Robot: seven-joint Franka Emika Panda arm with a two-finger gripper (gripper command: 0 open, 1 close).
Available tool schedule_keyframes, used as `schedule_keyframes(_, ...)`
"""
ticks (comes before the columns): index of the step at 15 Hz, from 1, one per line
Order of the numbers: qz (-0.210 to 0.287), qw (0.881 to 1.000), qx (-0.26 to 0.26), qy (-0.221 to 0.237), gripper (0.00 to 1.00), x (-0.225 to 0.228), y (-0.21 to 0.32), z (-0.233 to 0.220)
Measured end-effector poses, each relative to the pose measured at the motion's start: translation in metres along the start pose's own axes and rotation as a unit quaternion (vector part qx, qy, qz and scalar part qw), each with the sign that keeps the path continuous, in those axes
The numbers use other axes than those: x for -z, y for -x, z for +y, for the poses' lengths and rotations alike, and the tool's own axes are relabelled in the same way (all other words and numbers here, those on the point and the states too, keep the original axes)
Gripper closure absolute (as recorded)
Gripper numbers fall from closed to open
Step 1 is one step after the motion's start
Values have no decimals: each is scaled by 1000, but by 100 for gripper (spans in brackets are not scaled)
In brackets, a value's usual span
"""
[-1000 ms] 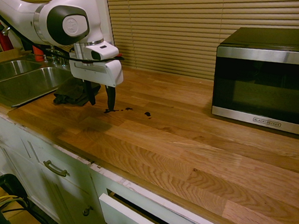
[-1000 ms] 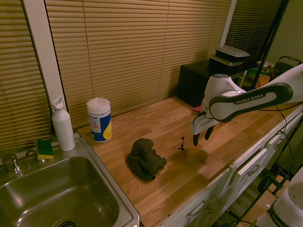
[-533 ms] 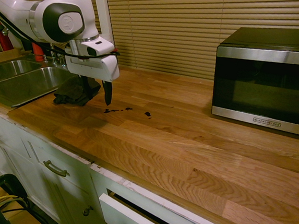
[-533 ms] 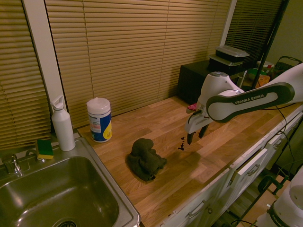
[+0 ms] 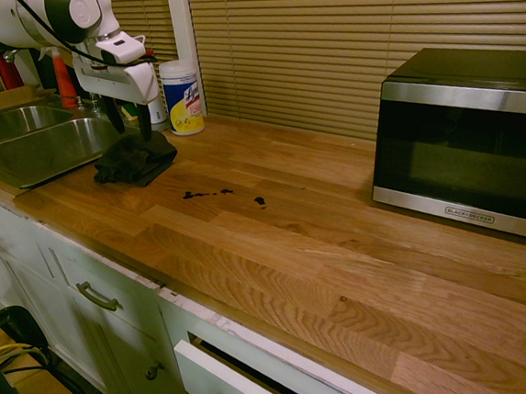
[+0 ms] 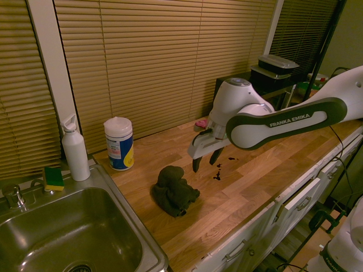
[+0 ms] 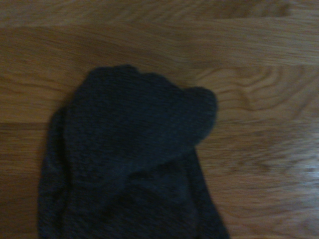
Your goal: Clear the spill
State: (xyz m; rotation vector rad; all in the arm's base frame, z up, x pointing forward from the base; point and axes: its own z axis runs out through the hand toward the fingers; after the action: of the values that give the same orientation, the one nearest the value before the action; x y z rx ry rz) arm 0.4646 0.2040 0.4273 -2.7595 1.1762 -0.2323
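the gripper (image 5: 130, 124) hangs above the dark cloth (image 5: 134, 158), pointing almost straight down, with its 2 dark fingers (image 6: 195, 165) spread apart and nothing between them. it is clear of the cloth, not touching it. in the second exterior view the gripper (image 6: 205, 161) sits just above and to the right of the cloth (image 6: 173, 191).

the cloth lies crumpled on the wooden counter (image 5: 341, 245), near the edge of the steel sink (image 5: 42, 143). the wrist view shows the cloth (image 7: 134, 164) from close above, filling the lower middle of the picture, with bare counter (image 7: 259, 124) around it.

the spill (image 5: 221, 195) is a short scattered row of tiny dark blotches and thin smears on the counter, well apart from the cloth on the side toward the microwave (image 5: 465, 138). in the second exterior view the spill (image 6: 218, 176) shows just beside the gripper, on the counter below the arm.

a tub of wipes (image 5: 181, 96) stands at the back of the counter near the blinds (image 5: 323, 35). a white bottle (image 6: 75, 149) and a green and yellow sponge (image 6: 54, 178) sit behind the sink (image 6: 74, 232).
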Motion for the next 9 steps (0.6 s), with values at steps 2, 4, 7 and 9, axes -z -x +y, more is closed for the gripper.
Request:
schedule_keyframes(2, 3, 1000, -7, -14, 0, -13, 14, -26)
schedule_keyframes(4, 10, 1000, -13, -25, 0, -25, 30, -49)
schedule_keyframes(7, 20, 999, -23, -22, 0, -44, 42, -68)
schedule_keyframes(9, 26, 999, -33, -11, 0, -56, 44, -72)
